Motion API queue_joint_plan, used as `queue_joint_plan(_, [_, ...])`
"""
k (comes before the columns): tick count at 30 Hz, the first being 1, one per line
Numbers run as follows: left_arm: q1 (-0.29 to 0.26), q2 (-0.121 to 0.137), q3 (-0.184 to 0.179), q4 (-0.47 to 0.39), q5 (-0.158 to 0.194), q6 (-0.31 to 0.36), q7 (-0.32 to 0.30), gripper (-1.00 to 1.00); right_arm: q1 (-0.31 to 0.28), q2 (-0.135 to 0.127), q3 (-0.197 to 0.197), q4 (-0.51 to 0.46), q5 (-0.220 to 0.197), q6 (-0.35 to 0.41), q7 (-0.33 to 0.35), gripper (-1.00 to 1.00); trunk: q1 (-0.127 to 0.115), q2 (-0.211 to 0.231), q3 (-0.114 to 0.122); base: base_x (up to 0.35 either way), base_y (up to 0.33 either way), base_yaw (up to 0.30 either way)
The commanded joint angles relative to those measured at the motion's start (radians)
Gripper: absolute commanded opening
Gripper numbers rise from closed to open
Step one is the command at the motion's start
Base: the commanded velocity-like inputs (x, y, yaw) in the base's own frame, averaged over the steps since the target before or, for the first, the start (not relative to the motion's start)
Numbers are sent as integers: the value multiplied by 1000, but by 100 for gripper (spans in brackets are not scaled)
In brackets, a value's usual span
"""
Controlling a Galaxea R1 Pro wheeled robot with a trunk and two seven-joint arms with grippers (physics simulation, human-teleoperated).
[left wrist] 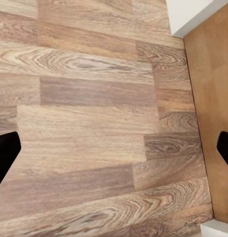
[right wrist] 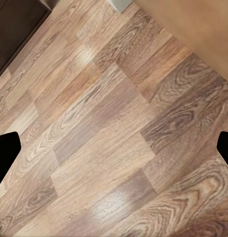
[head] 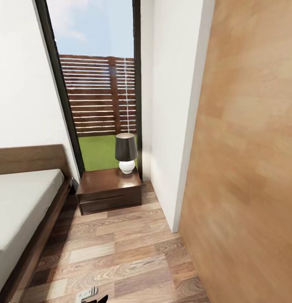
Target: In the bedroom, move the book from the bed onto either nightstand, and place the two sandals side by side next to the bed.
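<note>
The bed [head: 23,202] is on the left, by the wall. Just past its head stands the nightstand [head: 108,189] with a lamp [head: 126,152] on top, in front of the tall window [head: 97,84]. Both the left gripper [left wrist: 114,150] and the right gripper [right wrist: 114,150] hang over bare wood floor [head: 120,256], jaws spread wide, holding nothing.

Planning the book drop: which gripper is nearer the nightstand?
Right, probably: the right gripper hangs over floor with dark furniture, maybe the nightstand, ahead; the left gripper hangs beside a light wood panel.
</note>
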Motion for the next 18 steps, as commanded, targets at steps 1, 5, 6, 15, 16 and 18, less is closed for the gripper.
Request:
queue_joint_plan(1, [-1, 0, 8, 2, -11, -5, -2, 100, -1, -1, -8, 3, 3, -4, 6, 100, 0, -1, -1, 14, 0, 177])
queue_joint_plan(5, [-1, 0, 8, 2, -11, -5, -2, 100, -1, -1, -8, 3, 3, -4, 6, 100, 0, -1, -2, 7, 0, 228])
queue_joint_plan(6, [-1, 0, 8, 2, -11, -5, -2, 100, -1, -1, -8, 4, 3, -4, 6, 100, 0, -1, -3, 3, 0, 252])
queue_joint_plan(15, [-1, 0, 8, 2, -11, -5, -2, 100, -1, -1, -8, 4, 3, -4, 6, 100, 0, -1, -3, 0, 0, 134])
queue_joint_plan(16, [-1, 0, 8, 2, -11, -5, -2, 100, -1, -1, -8, 4, 3, -4, 6, 100, 0, -1, -3, 0, 0, 36])
queue_joint_plan(18, [-1, 0, 8, 2, -11, -5, -2, 100, -1, -1, -8, 4, 3, -4, 6, 100, 0, -1, -3, 11, 0, 24])
